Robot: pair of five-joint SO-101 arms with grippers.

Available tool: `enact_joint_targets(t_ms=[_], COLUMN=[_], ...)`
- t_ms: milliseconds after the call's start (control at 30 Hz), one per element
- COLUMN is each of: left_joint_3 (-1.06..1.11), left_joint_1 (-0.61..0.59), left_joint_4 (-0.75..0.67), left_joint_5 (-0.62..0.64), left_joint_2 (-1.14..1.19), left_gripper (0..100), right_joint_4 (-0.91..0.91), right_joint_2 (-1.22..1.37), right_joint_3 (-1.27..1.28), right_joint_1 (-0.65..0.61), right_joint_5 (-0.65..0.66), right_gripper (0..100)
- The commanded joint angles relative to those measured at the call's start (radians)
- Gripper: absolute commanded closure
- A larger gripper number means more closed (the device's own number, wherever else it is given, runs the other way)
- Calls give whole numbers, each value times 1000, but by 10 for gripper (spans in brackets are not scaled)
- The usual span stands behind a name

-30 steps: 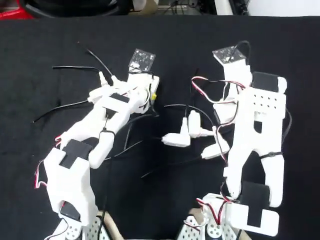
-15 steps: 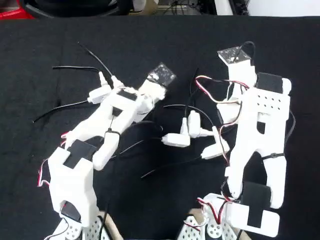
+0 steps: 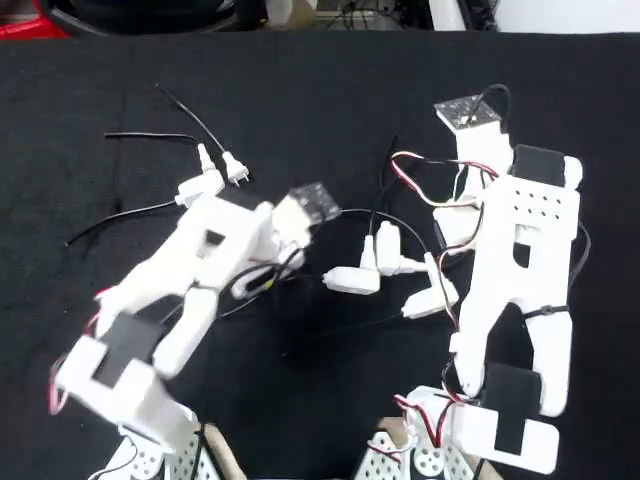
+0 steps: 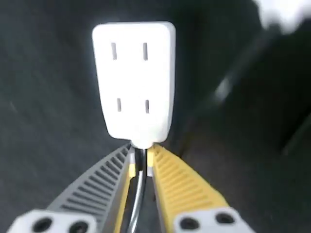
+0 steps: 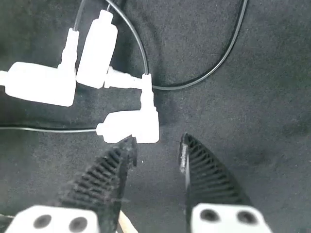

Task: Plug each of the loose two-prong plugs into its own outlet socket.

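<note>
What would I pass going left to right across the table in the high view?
Black wire ends → loose two-prong plugs → white connector cluster → right arm.

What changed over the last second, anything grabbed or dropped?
The left gripper drew back toward the arm's base; it is shut on the cord at the outlet block. That is a grab; no release shows. The right gripper, open over the white plugs, and the loose plugs farther left stayed put.
</note>
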Motion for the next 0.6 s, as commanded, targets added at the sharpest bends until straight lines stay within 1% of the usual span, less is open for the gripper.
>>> enact_joint_targets(t_ms=[0, 67, 333, 433, 500, 533, 567], left_joint_3=[216, 318, 713, 814, 854, 858, 858], left_joint_1=[-93, -154, -467, -565, -602, -616, -622], left_joint_4=[-43, -38, -35, -12, 37, 71, 120], left_joint_5=[-14, -58, -450, -563, -601, -595, -559], left_joint_2=[-261, -373, -796, -948, -1049, -1102, -1143], left_gripper=[971, 971, 971, 970, 970, 969, 954], right_joint_4=[8, 20, 41, 40, 35, 35, 34], right_joint_2=[-8, -8, -8, -10, -10, -10, -10], right_joint_3=[-2, -2, -2, -2, -5, -7, -7], right_joint_1=[-14, -23, -127, -189, -233, -259, -284], right_joint_5=[2, 2, 2, -21, -61, -75, -86], right_gripper=[858, 858, 858, 858, 857, 857, 857])
